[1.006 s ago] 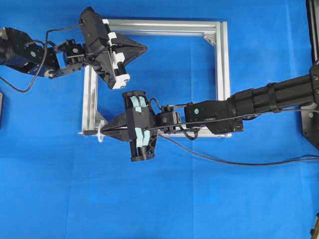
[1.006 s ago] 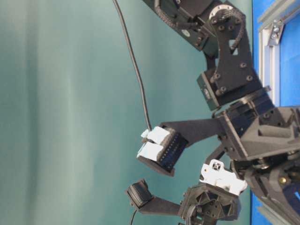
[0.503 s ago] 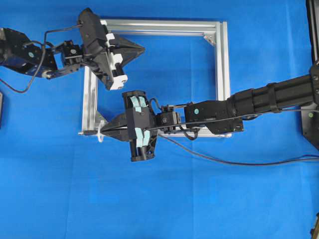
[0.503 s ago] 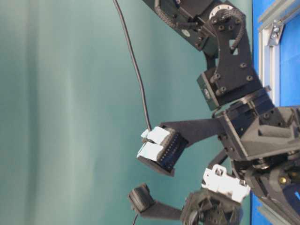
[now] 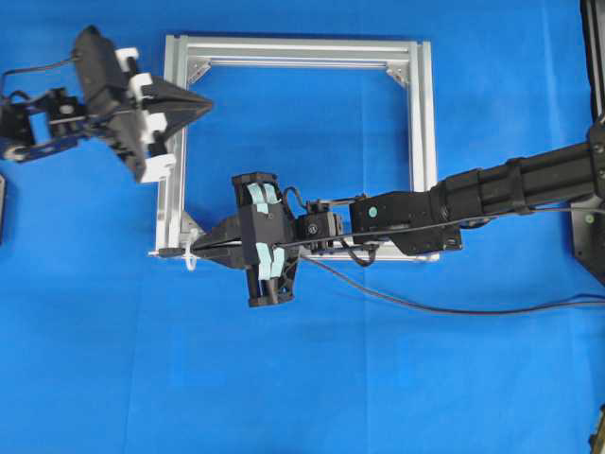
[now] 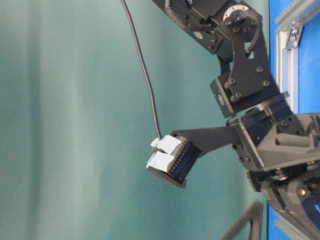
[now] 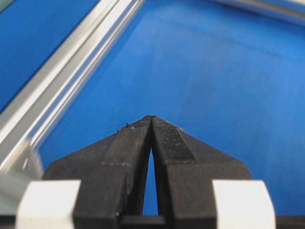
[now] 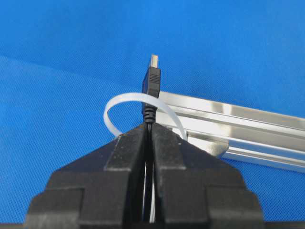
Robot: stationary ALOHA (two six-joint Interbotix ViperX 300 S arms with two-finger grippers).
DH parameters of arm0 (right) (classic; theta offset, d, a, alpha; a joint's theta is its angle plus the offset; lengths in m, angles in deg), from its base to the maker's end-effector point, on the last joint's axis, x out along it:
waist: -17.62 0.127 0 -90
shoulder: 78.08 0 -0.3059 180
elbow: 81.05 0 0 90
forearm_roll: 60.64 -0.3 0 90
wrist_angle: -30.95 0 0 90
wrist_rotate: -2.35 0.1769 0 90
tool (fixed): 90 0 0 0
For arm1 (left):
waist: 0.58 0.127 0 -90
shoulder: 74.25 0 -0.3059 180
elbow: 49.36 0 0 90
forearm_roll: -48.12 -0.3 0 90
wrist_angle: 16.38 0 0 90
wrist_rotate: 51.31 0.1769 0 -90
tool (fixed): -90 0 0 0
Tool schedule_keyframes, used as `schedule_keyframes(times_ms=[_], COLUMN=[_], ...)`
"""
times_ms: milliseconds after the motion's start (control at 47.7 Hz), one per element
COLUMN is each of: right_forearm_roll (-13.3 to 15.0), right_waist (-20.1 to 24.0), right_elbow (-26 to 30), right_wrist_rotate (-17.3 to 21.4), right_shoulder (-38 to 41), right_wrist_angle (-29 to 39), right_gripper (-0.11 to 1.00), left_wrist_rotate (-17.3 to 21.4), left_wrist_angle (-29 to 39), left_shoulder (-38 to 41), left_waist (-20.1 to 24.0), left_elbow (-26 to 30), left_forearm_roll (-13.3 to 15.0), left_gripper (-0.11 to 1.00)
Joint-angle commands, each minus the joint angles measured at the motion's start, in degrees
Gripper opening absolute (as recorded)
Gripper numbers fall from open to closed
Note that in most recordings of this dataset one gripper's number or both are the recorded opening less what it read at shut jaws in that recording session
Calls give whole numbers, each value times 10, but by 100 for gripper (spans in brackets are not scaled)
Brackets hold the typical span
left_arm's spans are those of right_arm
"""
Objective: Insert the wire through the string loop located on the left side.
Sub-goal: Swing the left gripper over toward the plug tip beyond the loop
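already the right gripper (image 8: pixel 150 128) was pinched shut on the wire (image 8: pixel 151 86), whose plug tip poked up through the string loop (image 8: pixel 138 100) at the frame (image 5: pixel 421 142)'s lower-left corner, so the threading looked largely done; pulling more cable through seemed left. farther off, the left gripper (image 7: pixel 151 119) sat closed on nothing, beside the frame's left bar.
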Motion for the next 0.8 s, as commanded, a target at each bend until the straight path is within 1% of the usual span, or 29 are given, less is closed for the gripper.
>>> schedule_keyframes(times_ms=[0, 251, 398, 545, 671, 733, 775], right_forearm_roll=[-1, -1, -2, -1, -2, -2, -1], right_waist=[1, 1, 1, 1, 1, 1, 1], right_elbow=[11, 10, 10, 10, 10, 10, 11], right_wrist_rotate=[1, 2, 2, 2, 2, 2, 2], right_shoulder=[-13, -13, -14, -13, -13, -13, -13], right_wrist_angle=[-2, -2, -2, -2, -2, -2, -2], right_gripper=[0, 0, 0, 0, 0, 0, 0], left_wrist_rotate=[-1, -1, -1, -2, -3, -4, -4], left_wrist_angle=[-5, 7, 25, 34, 36, 36, 36], left_shoulder=[-37, -112, -134, -136, -137, -139, -141], left_waist=[4, 18, 24, 25, 10, -9, -30], left_elbow=[-27, -100, -108, -106, -105, -105, -105], left_forearm_roll=[-2, -2, -2, -2, -3, -4, -4], left_gripper=[0, 0, 0, 0, 0, 0, 0])
